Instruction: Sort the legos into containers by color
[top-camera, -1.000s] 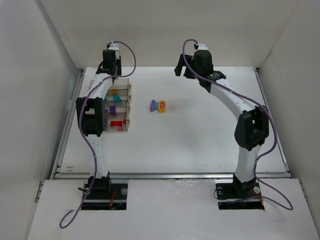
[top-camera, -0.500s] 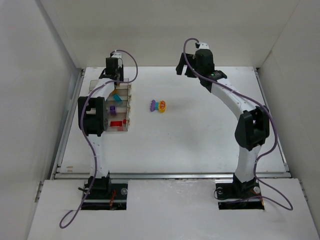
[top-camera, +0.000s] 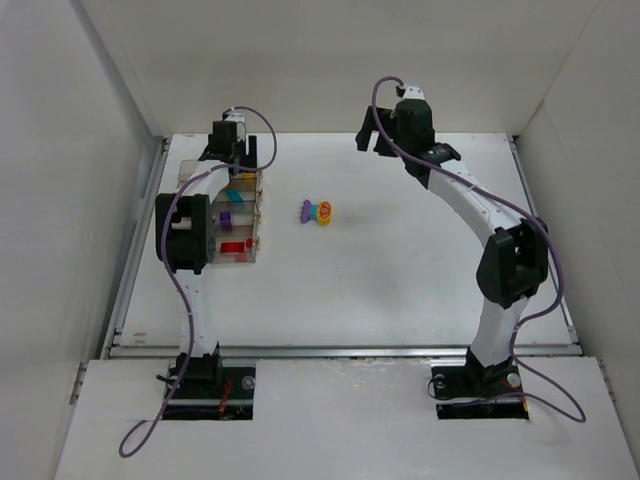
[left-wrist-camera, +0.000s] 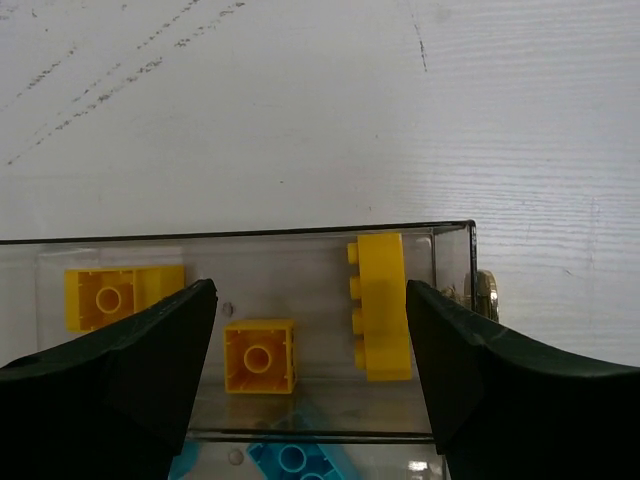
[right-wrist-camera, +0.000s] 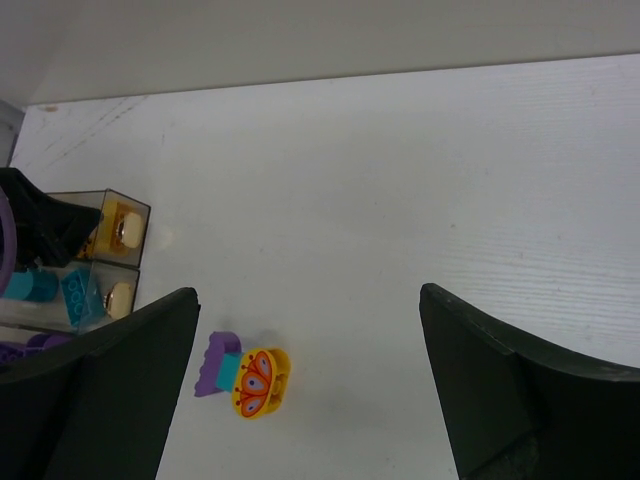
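Both spread wide: left hand (left-wrist-camera: 310, 305) over yellow legos (left-wrist-camera: 260, 357) in the containers (left-wrist-camera: 250, 238), right hand (right-wrist-camera: 308, 300) facing loose legos (right-wrist-camera: 246, 374).

From above, the left arm (top-camera: 188, 228) covers one side of the containers (top-camera: 257, 215), so we cannot count what lies inside. In the left wrist view the bottom edge cuts a cyan brick (left-wrist-camera: 295, 460), and one finger (left-wrist-camera: 120, 370) of the left gripper (left-wrist-camera: 310, 340) hides part of a yellow brick (left-wrist-camera: 105, 297). From above, the cluster of bricks (top-camera: 317, 212) is too small to separate.

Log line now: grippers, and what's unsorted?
left gripper: open above yellow bin | right gripper: open, empty | yellow bin: three legos | unsorted: purple-teal-yellow cluster on table
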